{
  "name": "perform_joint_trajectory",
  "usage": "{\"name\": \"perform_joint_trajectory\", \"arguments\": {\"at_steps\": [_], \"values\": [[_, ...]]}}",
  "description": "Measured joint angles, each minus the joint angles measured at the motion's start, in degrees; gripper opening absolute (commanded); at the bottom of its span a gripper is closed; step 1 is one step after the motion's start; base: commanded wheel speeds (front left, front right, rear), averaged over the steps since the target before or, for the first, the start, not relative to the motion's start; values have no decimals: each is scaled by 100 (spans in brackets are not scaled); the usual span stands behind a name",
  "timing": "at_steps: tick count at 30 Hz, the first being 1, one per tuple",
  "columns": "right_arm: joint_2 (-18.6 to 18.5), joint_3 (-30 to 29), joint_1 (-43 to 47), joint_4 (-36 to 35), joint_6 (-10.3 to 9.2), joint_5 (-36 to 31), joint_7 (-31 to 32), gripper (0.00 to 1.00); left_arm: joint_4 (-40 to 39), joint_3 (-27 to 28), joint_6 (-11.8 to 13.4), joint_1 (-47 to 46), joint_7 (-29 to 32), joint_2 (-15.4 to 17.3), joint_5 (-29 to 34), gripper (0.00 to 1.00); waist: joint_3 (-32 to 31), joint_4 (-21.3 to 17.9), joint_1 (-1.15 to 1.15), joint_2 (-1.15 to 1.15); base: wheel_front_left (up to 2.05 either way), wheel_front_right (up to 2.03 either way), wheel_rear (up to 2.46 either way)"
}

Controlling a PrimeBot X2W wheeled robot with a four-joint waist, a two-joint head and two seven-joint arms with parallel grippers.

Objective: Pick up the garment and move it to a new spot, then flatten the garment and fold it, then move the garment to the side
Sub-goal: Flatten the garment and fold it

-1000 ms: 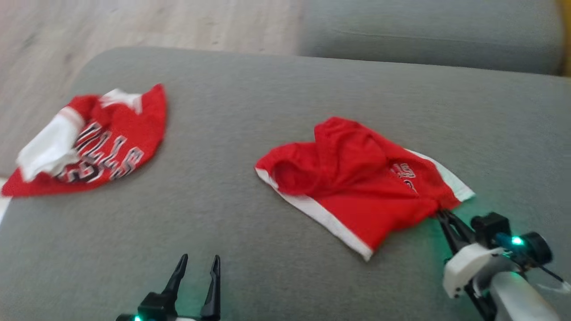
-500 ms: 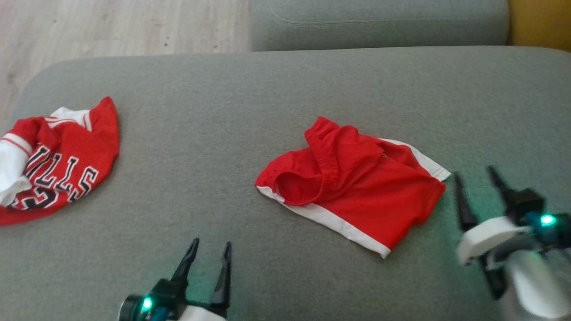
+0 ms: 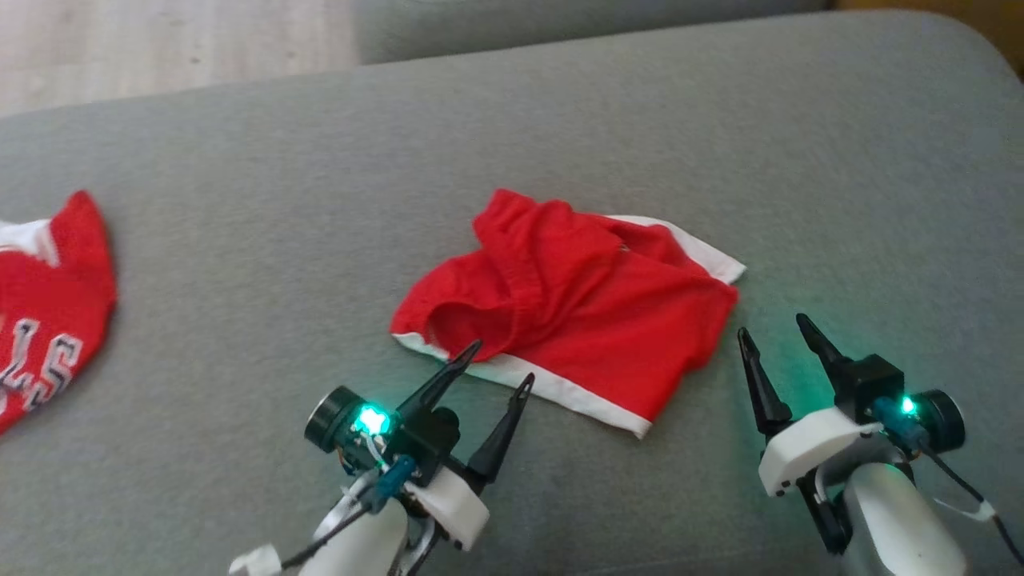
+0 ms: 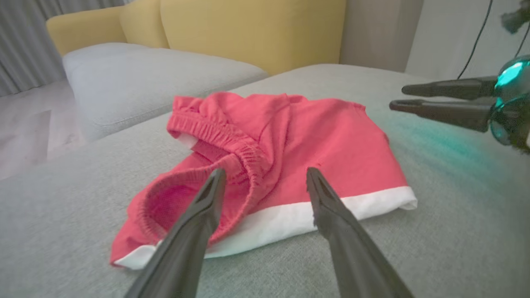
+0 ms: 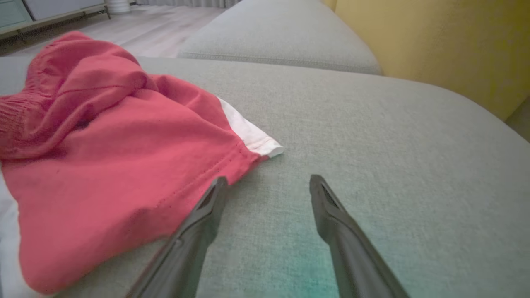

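Observation:
The garment, a pair of red shorts (image 3: 592, 312) with white hems, lies crumpled on the grey sofa cushion (image 3: 280, 200). Its waistband gapes toward the left. My left gripper (image 3: 504, 360) is open, its tips over the near white hem by the waistband opening; in the left wrist view the shorts (image 4: 298, 145) lie just beyond this gripper (image 4: 265, 174). My right gripper (image 3: 770, 324) stands open just off the shorts' right corner, apart from the cloth. In the right wrist view the shorts (image 5: 103, 157) lie left of the open gripper (image 5: 267, 180), whose left finger sits near the red edge.
A second red garment, a jersey (image 3: 48, 320) with black lettering, lies at the cushion's left edge. Wooden floor (image 3: 160, 40) lies beyond the cushion's far left. Another grey cushion (image 4: 145, 78) and a yellow backrest (image 4: 248, 29) stand behind. My right gripper (image 4: 397, 97) shows in the left wrist view.
My right gripper has opened, let go of the shorts' corner and drawn back a little. My left gripper has advanced to the shorts' near hem. The camera has shifted.

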Motion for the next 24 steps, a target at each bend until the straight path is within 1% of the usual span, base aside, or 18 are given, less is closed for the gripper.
{"name": "perform_joint_trajectory", "arguments": {"at_steps": [3, 7, 10, 14, 15, 16, 18, 19, 20, 21, 22, 24], "values": [[0, 60, -48, 3, 0, 3, 0, 100, 304, -26, 44, -151, 0, -3, 43, 100, 93, -188, 0, 0, 0, 0, 0], [3, 131, -107, -19, 0, 58, 0, 100, 530, 53, 255, -286, 0, -4, 44, 100, 202, -383, 0, 0, 0, 0, 0], [11, 170, -106, -21, 0, 59, 0, 100, 586, 121, 359, -367, 0, -3, -19, 100, 264, -473, 0, 0, 0, 0, 0], [52, 227, -106, -21, 0, 111, 0, 100, 751, 151, 414, -445, 0, -7, -64, 100, 306, -551, 0, 0, 0, 0, 0], [63, 247, -107, -21, 0, 111, 0, 100, 816, 155, 427, -453, 0, -8, -68, 89, 314, -565, 0, 0, 0, 0, 0], [70, 267, -107, -21, 0, 119, 0, 100, 870, 164, 467, -456, 0, -8, -81, 85, 324, -578, 0, 0, 0, 0, 0], [90, 275, -108, -21, 0, 154, 0, 100, 971, 168, 506, -486, 0, -7, -83, 62, 341, -591, 0, 0, 0, 0, 0], [107, 275, -108, -21, 0, 154, 0, 100, 1018, 163, 506, -522, 0, -7, -83, 47, 350, -593, 0, 0, 0, 0, 0], [125, 275, -109, -21, 0, 164, 0, 100, 1053, 159, 506, -566, 0, -8, -83, 35, 359, -593, 0, 0, 0, 0, 0], [143, 275, -110, -21, 0, 178, 0, 100, 1065, 159, 506, -603, 0, -7, -83, 12, 366, -590, 0, 0, 0, 0, 0], [153, 274, -112, -21, 0, 191, 0, 100, 1067, 159, 505, -642, 0, -8, -83, 0, 372, -583, 0, 0, 0, 0, 0], [155, 246, -112, -21, 0, 207, 0, 100, 937, 194, 505, -692, 0, -8, -87, 0, 382, -550, 0, 0, 0, 0, 0]]}}
